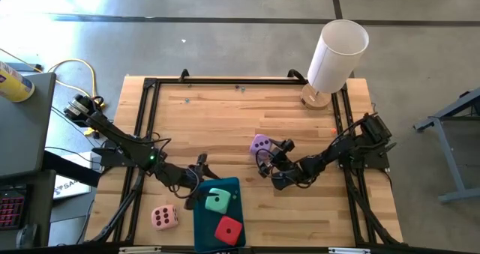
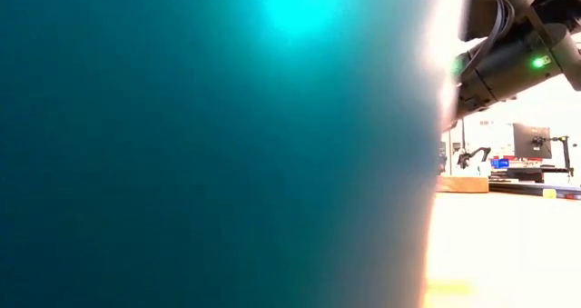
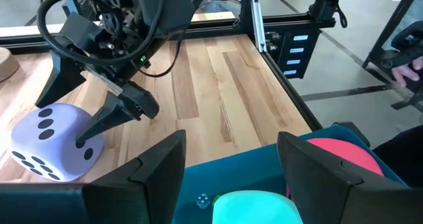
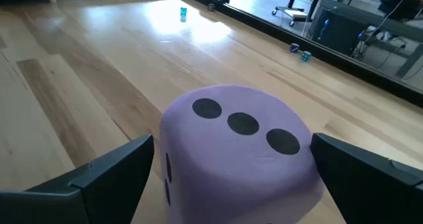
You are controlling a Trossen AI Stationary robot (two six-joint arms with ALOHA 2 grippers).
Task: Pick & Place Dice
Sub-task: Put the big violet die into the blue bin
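The lilac purple die (image 1: 261, 143) rests on the wooden table at centre right. My right gripper (image 1: 267, 156) is open, with a finger on either side of the die (image 4: 238, 145). The mint green die (image 1: 218, 201) and the red die (image 1: 229, 229) lie on the teal tray (image 1: 201, 224) at the near edge. My left gripper (image 1: 199, 180) is open and empty over the tray's far left corner, just beside the green die (image 3: 254, 209). The pale pink die (image 1: 165, 217) rests on the table left of the tray. My right gripper's fingers (image 4: 112, 178) stand level on two opposite sides of the purple die, which rests on the table with its three-pip face (image 4: 243, 123) up. I cannot tell whether the fingers touch it.
A white cylinder (image 1: 336, 53) on a round wooden base stands at the far right corner. A black frame (image 1: 146, 112) runs round the table. The tray (image 2: 182, 144) fills most of the low view. Bare wood lies across the table's far half.
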